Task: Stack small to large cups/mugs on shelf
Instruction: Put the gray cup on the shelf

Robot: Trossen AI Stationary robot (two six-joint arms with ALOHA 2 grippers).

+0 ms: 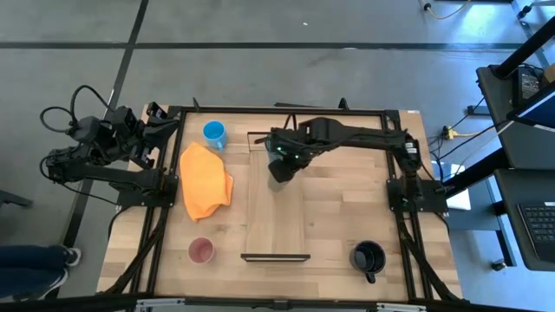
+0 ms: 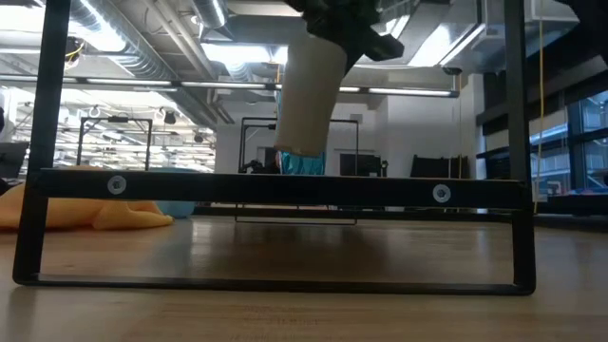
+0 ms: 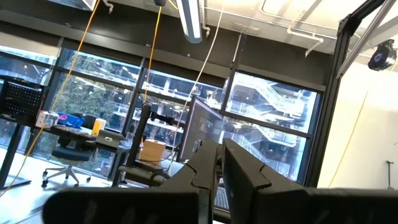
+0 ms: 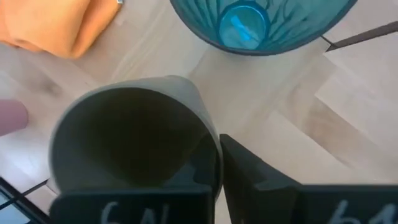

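Observation:
My right gripper [image 1: 279,161] hangs over the far part of the shelf [image 1: 277,221], shut on the olive-green cup [image 4: 134,134], which shows pale and tilted in the low view [image 2: 309,90]. The teal tumbler [image 4: 261,22] stands upright on the shelf just below and beyond the cup [image 2: 304,163]. On the table stand the blue mug [image 1: 214,133], the pink cup [image 1: 201,251] and the black mug [image 1: 368,257]. My left gripper [image 3: 219,168] is drawn back at the table's left edge, shut, pointing up into the room. My right gripper holds the olive-green cup by its rim wall [image 4: 210,146], one finger inside the cup and the other finger [image 4: 255,177] outside it. The fingers come steeply from above. The cup hangs tilted below them, mouth up, lifted clear of the shelf.
An orange cloth [image 1: 205,180] lies crumpled left of the shelf. Thin black frames close the shelf's short ends, the near one [image 1: 275,257] in front of the low camera [image 2: 285,185]. Bare tabletop [image 1: 347,208] lies to the shelf's right.

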